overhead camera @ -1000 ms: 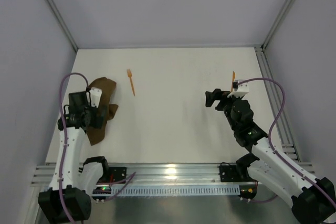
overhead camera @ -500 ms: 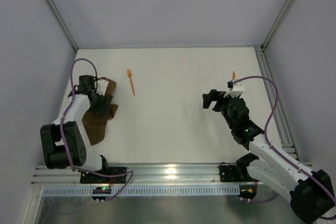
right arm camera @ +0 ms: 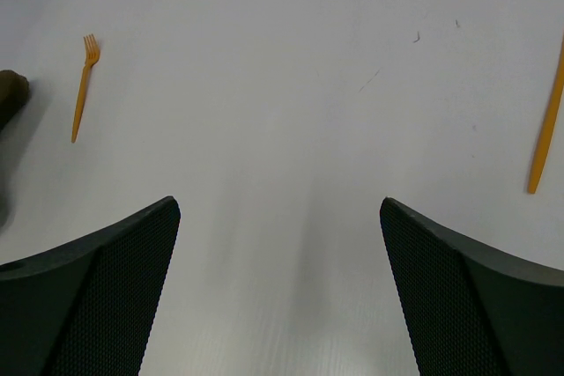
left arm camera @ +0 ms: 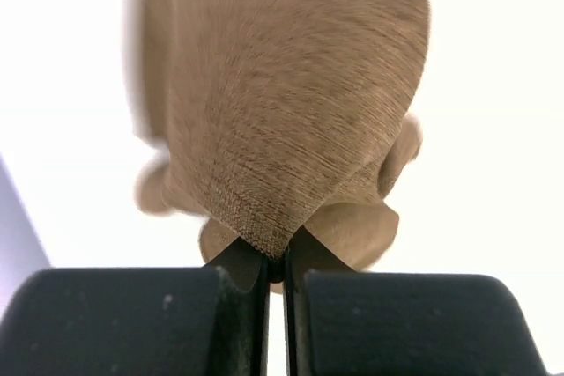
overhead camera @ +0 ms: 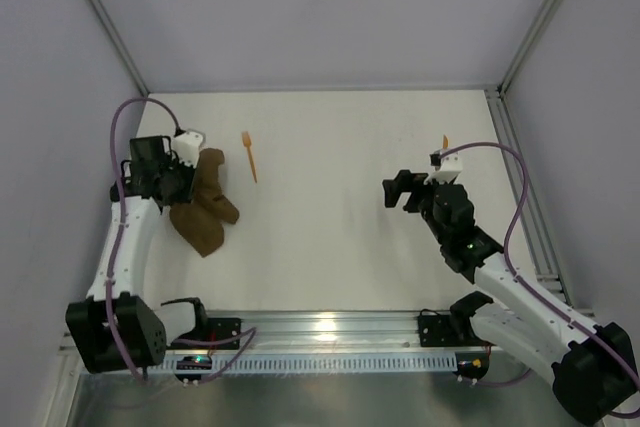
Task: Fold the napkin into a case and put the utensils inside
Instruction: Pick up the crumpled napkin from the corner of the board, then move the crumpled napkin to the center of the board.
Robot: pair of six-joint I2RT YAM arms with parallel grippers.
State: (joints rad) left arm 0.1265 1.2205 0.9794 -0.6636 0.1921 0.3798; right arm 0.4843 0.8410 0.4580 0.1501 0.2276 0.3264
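The dark brown napkin (overhead camera: 207, 207) hangs bunched over the table's left side, and its weave fills the left wrist view (left arm camera: 282, 112). My left gripper (left arm camera: 275, 261) is shut on one corner of the cloth, at its upper left in the top view (overhead camera: 185, 179). An orange fork (overhead camera: 250, 155) lies just right of the napkin, also showing in the right wrist view (right arm camera: 82, 87). The other orange utensil (right arm camera: 546, 129) lies at the far right, partly hidden behind my right arm in the top view (overhead camera: 445, 141). My right gripper (overhead camera: 400, 190) hovers open over bare table (right arm camera: 278, 204), holding nothing.
The white table (overhead camera: 330, 177) is walled by grey panels at the left, back and right. An aluminium rail (overhead camera: 330, 327) with the arm bases runs along the near edge. The napkin's edge (right arm camera: 11, 94) shows at the far left of the right wrist view.
My left gripper has closed on the napkin's corner, and the cloth has shifted right and bunched up. The right gripper has drifted slightly left, still open.
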